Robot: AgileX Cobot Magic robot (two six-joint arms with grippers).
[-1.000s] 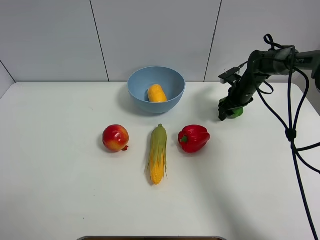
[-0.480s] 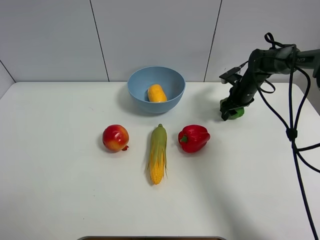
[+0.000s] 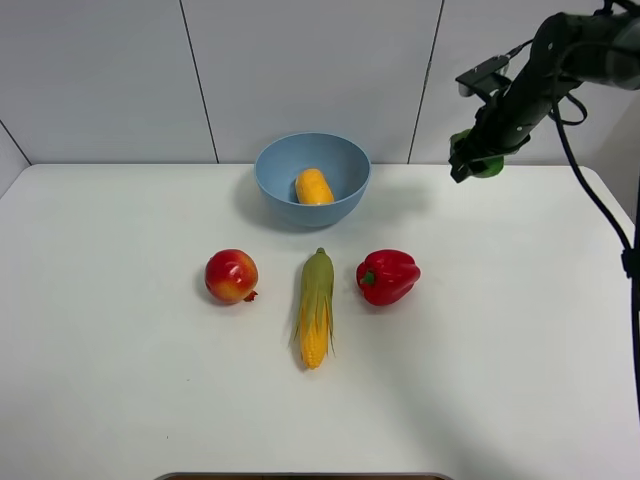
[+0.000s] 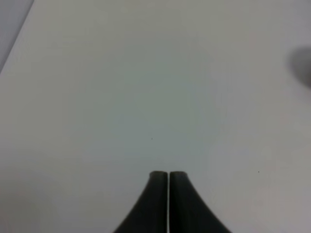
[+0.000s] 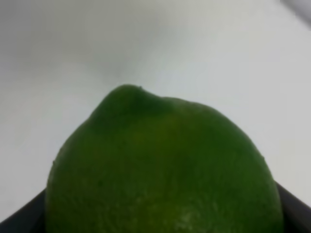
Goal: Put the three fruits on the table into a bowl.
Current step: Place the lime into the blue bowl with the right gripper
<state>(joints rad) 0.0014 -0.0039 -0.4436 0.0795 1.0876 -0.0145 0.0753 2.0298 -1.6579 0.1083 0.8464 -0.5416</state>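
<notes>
One rounded, finely pitted green fruit (image 5: 165,170) sits clamped in the right pincer (image 3: 474,162); left pincer (image 4: 168,177) closed.

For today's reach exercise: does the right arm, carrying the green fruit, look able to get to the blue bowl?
Probably yes: the green fruit hangs above the table, right of the bowl, nothing between them.
</notes>
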